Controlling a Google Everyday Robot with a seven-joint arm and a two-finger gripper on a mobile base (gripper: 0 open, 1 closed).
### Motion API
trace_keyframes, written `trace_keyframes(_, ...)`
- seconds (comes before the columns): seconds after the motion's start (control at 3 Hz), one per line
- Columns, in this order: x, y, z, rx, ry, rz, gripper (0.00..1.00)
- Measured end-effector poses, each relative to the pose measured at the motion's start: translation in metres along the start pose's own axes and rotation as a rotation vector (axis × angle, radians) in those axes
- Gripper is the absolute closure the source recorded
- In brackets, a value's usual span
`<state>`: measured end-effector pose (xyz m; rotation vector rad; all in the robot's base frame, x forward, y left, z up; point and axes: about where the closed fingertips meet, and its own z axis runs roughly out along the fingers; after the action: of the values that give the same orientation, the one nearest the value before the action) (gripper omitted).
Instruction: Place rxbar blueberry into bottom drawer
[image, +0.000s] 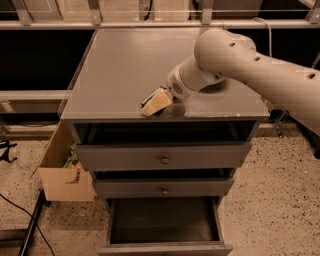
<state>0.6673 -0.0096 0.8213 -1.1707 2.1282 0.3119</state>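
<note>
A grey bench (120, 65) stands on speckled flooring (280, 200), the gripper (155, 103) low at its front edge. An open cardboard box (62, 175) sits at the bench's 8 o'clock, a black cable (17, 209) trails at 7 o'clock, and a metal rail (150, 23) runs at 12 o'clock.
</note>
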Motion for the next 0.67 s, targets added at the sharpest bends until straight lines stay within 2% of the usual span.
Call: trace_keyframes(0.67,0.0027,-0.0018,-0.0023,-0.007,0.023,0.01,0.67)
